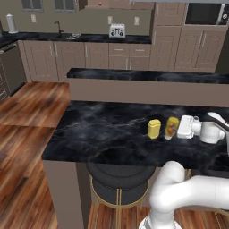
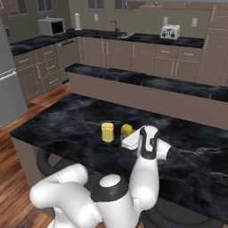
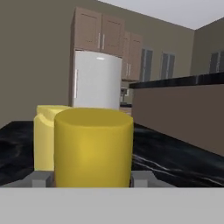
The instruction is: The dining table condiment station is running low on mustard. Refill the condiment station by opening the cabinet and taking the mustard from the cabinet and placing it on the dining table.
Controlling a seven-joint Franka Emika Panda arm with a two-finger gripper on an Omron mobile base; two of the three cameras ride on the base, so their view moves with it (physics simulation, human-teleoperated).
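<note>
floor: reddish wood planks (image 1: 27, 134) | walls: taupe (image 2: 147, 13) | back counter: black marble (image 1: 89, 38), sink (image 1: 67, 36), white toaster (image 1: 117, 30) | base cabinets: brown (image 1: 67, 58) | fridge: silver (image 3: 96, 78) | microwave (image 2: 51, 26) | stool: black, gold legs (image 1: 117, 181)

The mustard (image 1: 171, 127) is yellow with an orange-red label. The little container (image 1: 154, 129) beside it is plain yellow. The dining table (image 1: 98, 129) is black (with thin white veins). The gripper (image 1: 180, 127) is white.
</note>
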